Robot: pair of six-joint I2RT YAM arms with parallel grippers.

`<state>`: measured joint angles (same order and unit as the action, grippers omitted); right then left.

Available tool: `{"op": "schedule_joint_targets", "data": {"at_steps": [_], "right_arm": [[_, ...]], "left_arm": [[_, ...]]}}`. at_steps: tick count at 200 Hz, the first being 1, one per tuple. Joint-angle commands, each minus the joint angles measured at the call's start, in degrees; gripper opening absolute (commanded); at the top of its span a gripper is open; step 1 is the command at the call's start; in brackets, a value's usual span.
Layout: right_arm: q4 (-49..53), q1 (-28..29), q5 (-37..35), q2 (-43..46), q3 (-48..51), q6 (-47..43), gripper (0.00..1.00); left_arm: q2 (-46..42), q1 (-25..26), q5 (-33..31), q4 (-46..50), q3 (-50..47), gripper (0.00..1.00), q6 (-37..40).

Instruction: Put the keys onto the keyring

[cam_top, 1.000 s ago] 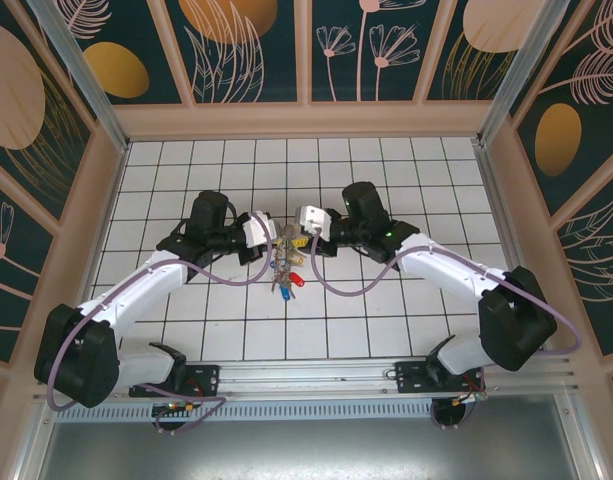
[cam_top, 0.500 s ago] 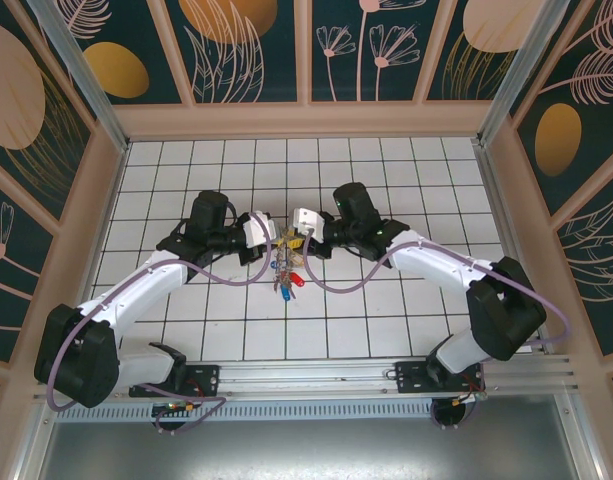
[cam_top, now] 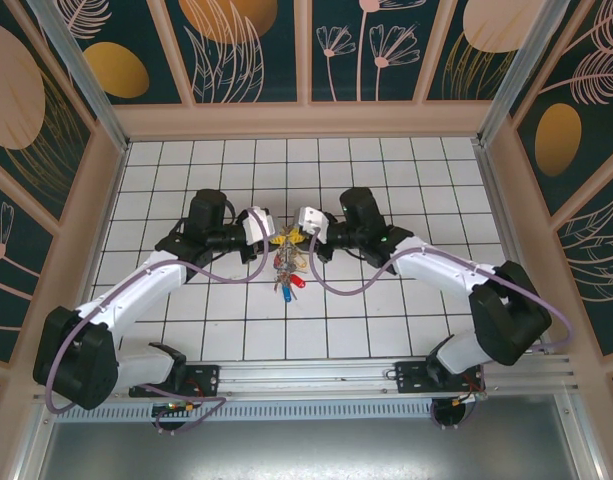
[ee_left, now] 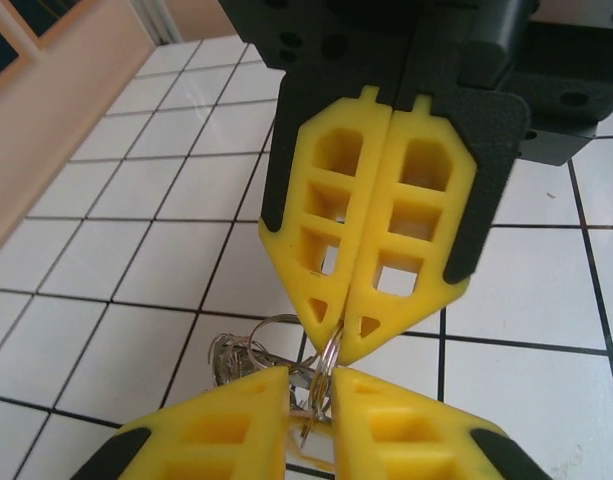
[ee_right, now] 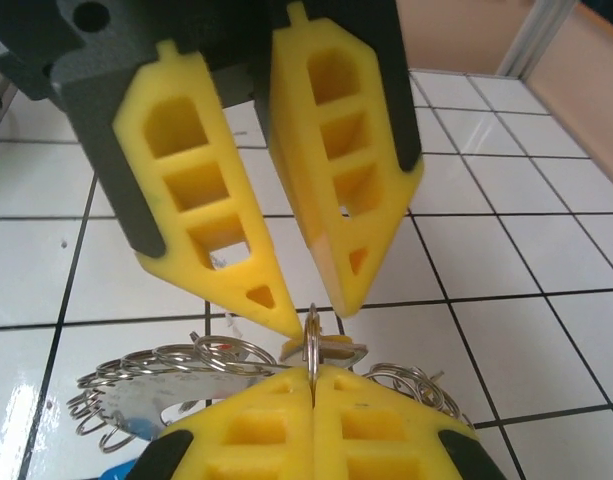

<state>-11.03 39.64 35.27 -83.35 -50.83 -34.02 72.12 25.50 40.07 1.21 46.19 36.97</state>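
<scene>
From above, the left gripper (cam_top: 276,238) and right gripper (cam_top: 293,236) meet tip to tip. The keys (cam_top: 286,272), silver with red and blue heads, sit bunched just below them.

Left wrist: the left fingers stand a bit apart around a thin wire ring (ee_left: 332,365).

Right wrist: the right fingers squeeze together on that ring. The flat grey keyring (ee_right: 151,408) lies beside them.

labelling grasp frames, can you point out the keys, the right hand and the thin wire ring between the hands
keys (cam_top: 287,270), top view, middle of the bunch
right hand (ee_right: 312,378), right wrist view, seam between its shut fingertips
thin wire ring (ee_right: 312,338), right wrist view, edge sticking up from that seam
</scene>
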Motion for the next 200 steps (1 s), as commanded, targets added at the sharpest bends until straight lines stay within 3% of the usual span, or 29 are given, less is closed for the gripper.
{"op": "schedule_joint_targets", "data": {"at_steps": [1,56,132,155,192,200], "right_arm": [[-11.61,-1.21,4.08,4.82,2.55,6.32,0.00],[-14.24,-2.46,6.01,7.03,4.67,8.01,0.00],[-13.94,-3.25,7.25,8.29,4.59,8.50,0.00],[-15.84,-3.25,7.16,8.47,4.81,9.88,0.00],[-21.51,-3.27,6.53,8.38,6.09,13.95,0.00],[-24.10,-3.26,6.31,8.31,6.76,15.67,0.00]], "left_arm": [[-1.52,0.30,2.61,-4.01,0.77,0.21,-2.83],[-0.61,0.34,7.44,-9.47,0.16,0.22,-6.47],[-1.37,0.30,7.54,-8.16,-0.81,0.22,-0.96],[-1.12,0.35,7.08,-8.32,-0.76,0.18,-0.88],[-1.54,0.43,6.38,-8.42,-1.12,0.00,-0.03],[-1.75,0.43,6.12,-8.40,-1.36,0.00,0.28]]}}
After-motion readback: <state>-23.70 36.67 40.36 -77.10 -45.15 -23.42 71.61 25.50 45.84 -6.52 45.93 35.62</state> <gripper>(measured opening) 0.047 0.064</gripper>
